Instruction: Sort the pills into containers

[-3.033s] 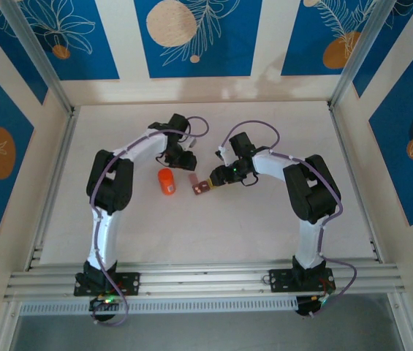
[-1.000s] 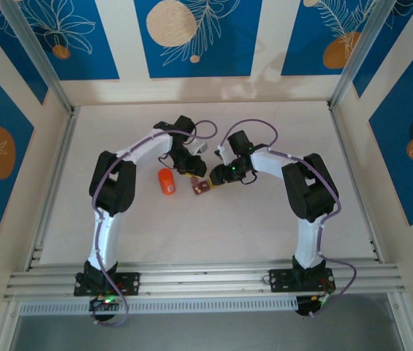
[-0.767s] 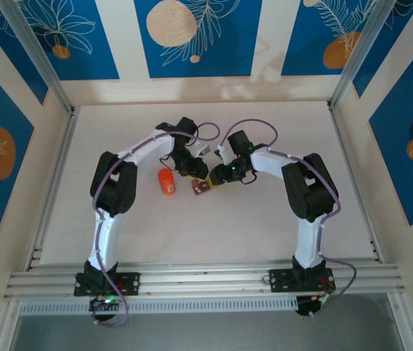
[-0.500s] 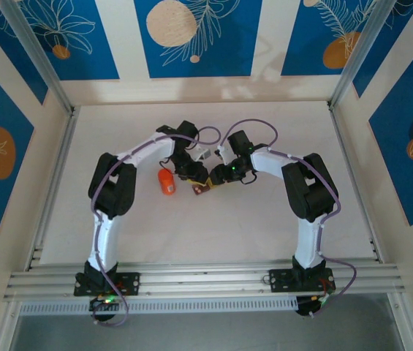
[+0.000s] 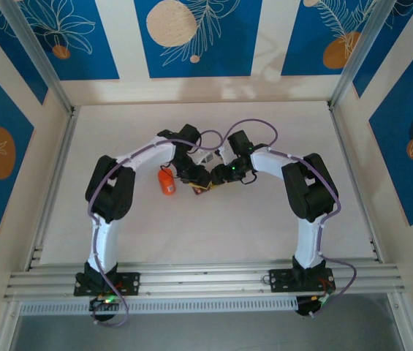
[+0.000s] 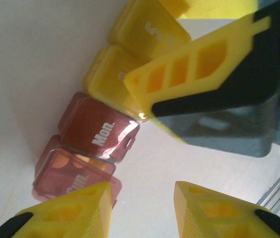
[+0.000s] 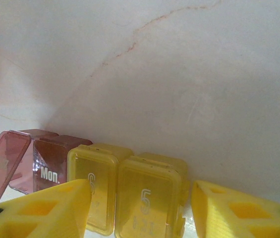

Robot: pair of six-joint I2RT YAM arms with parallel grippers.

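The containers (image 5: 201, 188) are a short strip of joined cells on the table, two red and two yellow. In the left wrist view the red "Mon." cell (image 6: 97, 131) is closed. The red end cell beside it has orange pills (image 6: 62, 159) in it. Its pink lid (image 7: 3, 161) stands open in the right wrist view. My right gripper (image 7: 140, 188) straddles the yellow cells (image 7: 147, 198) marked 5 and 6 and is part open around them. My left gripper (image 6: 142, 198) hovers at the red end, its jaws slightly apart with bare table between them.
An orange bottle (image 5: 167, 181) stands just left of the strip, close to the left arm. The two grippers nearly meet over the strip; the right gripper's finger (image 6: 194, 74) reaches across the left wrist view. White table (image 5: 264, 227) surrounds them.
The left gripper has moved right and nearer, from beside the bottle to over the red end of the strip. The right gripper and the strip have stayed in place.
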